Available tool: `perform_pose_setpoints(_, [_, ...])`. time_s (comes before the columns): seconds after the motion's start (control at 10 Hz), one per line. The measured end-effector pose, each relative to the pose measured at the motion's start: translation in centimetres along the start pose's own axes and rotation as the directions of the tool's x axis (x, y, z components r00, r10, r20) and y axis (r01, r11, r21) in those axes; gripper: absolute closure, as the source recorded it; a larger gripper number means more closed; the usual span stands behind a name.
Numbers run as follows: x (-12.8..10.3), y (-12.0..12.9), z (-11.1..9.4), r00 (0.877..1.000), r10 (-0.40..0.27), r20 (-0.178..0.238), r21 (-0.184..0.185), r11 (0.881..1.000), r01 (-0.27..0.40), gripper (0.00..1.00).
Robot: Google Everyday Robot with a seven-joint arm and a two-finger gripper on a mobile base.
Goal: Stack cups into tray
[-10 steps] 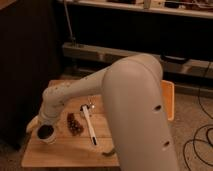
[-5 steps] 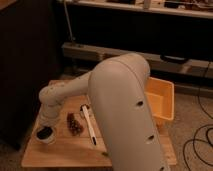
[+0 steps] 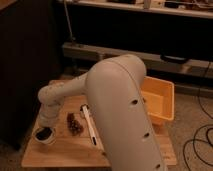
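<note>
At far left a dark cabinet (image 3: 20,65) stands beside the wooden tabletop (image 3: 65,156); near the tabletop's left front corner sits a pale cup (image 3: 43,136) with a dark inside, possibly a second cup nested in it, though the view is too dim to say; the hand (image 3: 45,127) hangs right above this cup, and I cannot tell whether it is spread or pressed together; just right lie a brown clump (image 3: 75,123) and a long white utensil (image 3: 88,121); the bulky cream arm (image 3: 122,110) fills the middle and hides much of the tabletop; beyond it the orange-yellow tray (image 3: 165,97) rests at the right edge, well apart from the cup; cables (image 3: 200,140) trail on the floor.
</note>
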Motion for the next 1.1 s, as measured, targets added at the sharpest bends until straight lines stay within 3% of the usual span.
perform_pose_setpoints(0.1, [0.2, 0.0, -0.3, 1.0, -0.003, 0.007, -0.009, 1.0, 0.003, 1.0])
perform_pose_setpoints(0.3, [0.7, -1.3, -3.4, 0.998, 0.009, 0.068, -0.077, 0.997, -0.004, 1.0])
perform_pose_setpoints(0.6, [1.9, -3.4, -11.9, 0.988, 0.046, 0.149, -0.184, 0.983, -0.018, 1.0])
perform_pose_setpoints(0.9, [0.5, -8.0, -18.9, 0.971, 0.12, 0.208, -0.212, 0.974, -0.075, 1.0])
perform_pose_setpoints(1.1, [-0.7, -12.4, -23.0, 0.948, 0.205, 0.243, -0.226, 0.962, -0.15, 1.0])
